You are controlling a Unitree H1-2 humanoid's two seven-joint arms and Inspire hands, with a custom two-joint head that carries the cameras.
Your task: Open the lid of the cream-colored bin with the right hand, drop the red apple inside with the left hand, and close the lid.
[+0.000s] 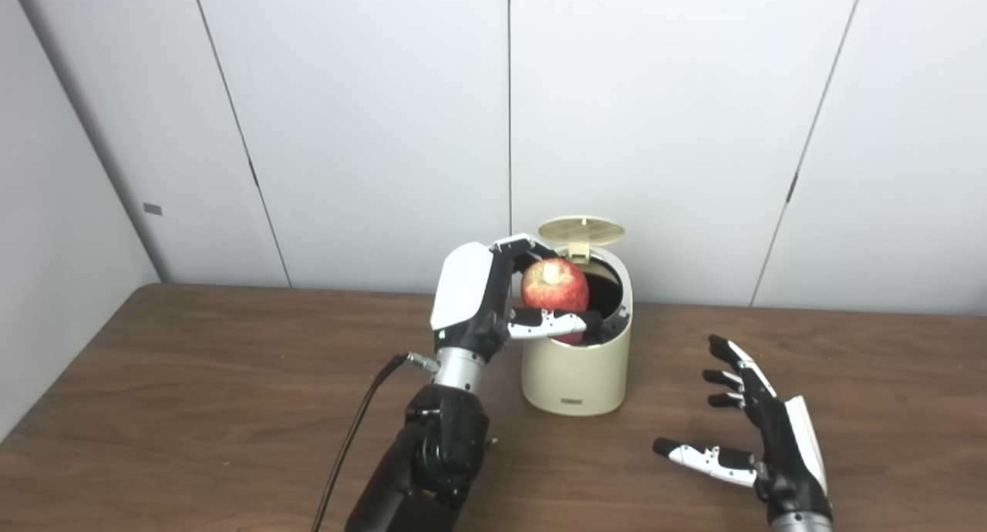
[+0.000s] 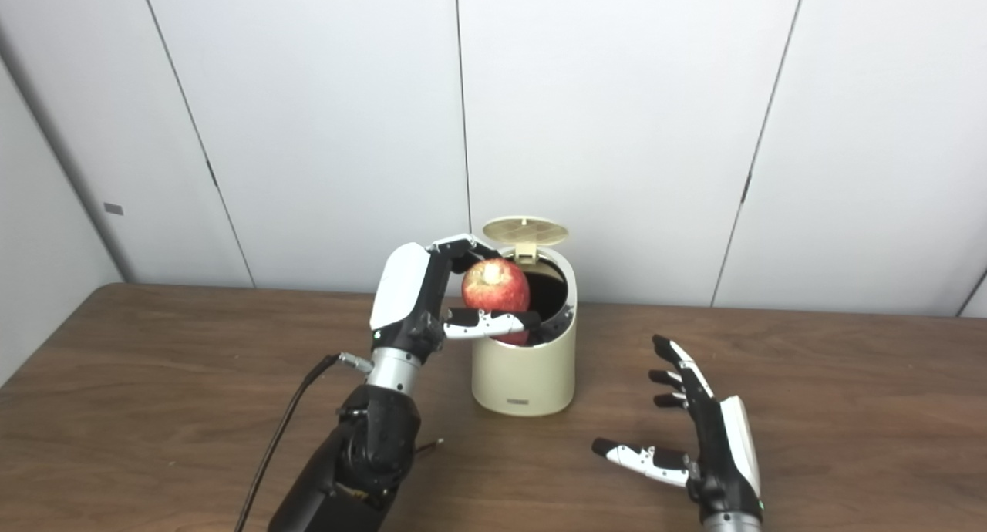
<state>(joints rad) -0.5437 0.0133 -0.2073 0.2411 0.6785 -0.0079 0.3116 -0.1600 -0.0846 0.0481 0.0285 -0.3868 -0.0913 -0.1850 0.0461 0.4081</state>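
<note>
No legible text, number or brand appears in either view. The cream-coloured round plastic bin (image 1: 577, 374) carries a small dark rectangular label (image 1: 571, 402) low on its front wall; its print is too small to read

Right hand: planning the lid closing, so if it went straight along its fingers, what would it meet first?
Probably nothing on the table: the open right hand points past the cream-colored bin, toward the wall; depth unclear.
</note>
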